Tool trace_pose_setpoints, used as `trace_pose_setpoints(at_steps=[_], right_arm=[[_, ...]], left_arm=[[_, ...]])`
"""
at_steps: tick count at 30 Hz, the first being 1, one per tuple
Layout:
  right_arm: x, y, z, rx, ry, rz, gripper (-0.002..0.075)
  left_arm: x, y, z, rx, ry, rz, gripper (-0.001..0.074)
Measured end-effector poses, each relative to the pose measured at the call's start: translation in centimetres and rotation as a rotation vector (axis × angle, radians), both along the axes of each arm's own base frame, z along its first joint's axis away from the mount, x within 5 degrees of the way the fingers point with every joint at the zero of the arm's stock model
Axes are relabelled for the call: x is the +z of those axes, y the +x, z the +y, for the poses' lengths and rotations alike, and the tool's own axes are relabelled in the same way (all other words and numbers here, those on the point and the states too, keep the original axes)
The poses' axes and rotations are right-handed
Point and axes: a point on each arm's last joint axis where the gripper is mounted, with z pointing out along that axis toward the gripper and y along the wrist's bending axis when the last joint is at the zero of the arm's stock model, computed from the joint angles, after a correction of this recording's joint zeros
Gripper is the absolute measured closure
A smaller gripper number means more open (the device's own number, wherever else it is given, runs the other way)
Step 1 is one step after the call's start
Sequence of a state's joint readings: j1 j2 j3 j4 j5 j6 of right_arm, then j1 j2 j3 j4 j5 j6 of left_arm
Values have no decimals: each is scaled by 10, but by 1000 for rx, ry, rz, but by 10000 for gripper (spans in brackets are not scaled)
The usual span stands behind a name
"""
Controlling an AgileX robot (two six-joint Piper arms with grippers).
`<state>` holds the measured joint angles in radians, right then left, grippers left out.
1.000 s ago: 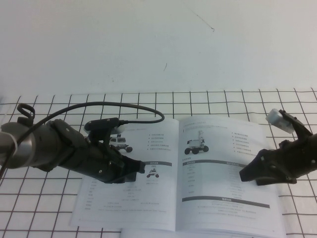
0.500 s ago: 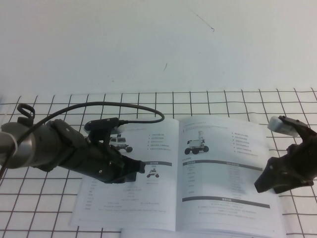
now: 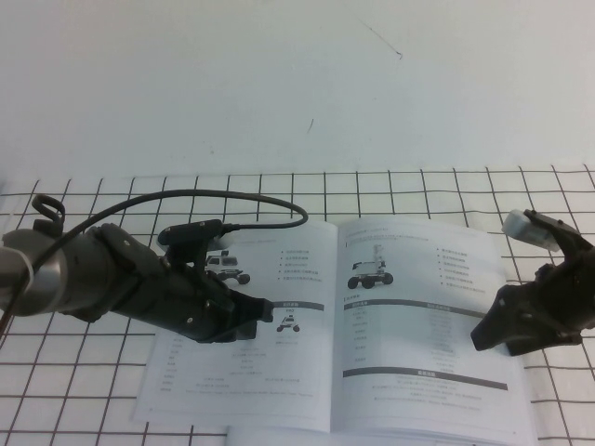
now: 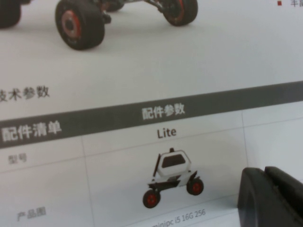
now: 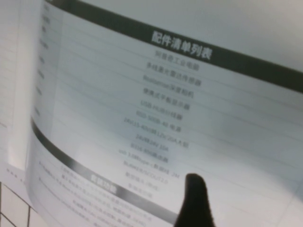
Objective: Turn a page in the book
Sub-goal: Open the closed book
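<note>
The book [image 3: 307, 279] lies open and flat on the gridded cloth, showing robot-vehicle photos and grey bars. My left gripper [image 3: 260, 321] rests on the left page, shut; in the left wrist view its fingers [image 4: 255, 194] sit together on the paper beside a small robot photo [image 4: 170, 177]. My right gripper [image 3: 485, 333] hovers at the outer edge of the right page [image 3: 409, 307] and stands open. The right wrist view shows one dark fingertip [image 5: 194, 189] against the printed page [image 5: 142, 94], whose edge curves over the leaves below. Nothing is held.
A black cable [image 3: 242, 200] loops from the left arm over the book's top left. The white cloth with black grid lines [image 3: 418, 190] stretches beyond the book on all sides. A plain white surface [image 3: 279, 84] lies behind.
The right gripper drew back to the right, off the inner part of the right page toward its outer edge, then shifted slightly left, ending a little lower. The left arm and book stayed still.
</note>
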<state>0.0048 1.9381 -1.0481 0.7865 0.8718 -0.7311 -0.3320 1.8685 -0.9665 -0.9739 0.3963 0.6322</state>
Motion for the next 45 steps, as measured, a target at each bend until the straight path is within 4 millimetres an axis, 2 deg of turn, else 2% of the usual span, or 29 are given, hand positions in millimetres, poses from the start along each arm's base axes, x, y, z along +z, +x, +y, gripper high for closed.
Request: trace_pose_setpoints(at_steps=[21,25,32,40,45], right_arm=[[-3,3,0,-12,-32,-28,230],[-6,5,7,10,-19,-34,230],[-6,5,31,41,45,-56,230],[-2,3,34,52,73,-55,230],[13,1,38,64,93,-86,230]], left_arm=[[-1,0,0,2,-1,2,738],[-1,0,0,2,-1,2,738],[-1,0,0,-1,0,0,737],[-1,0,0,-2,0,0,737],[-1,0,0,-2,0,0,737]])
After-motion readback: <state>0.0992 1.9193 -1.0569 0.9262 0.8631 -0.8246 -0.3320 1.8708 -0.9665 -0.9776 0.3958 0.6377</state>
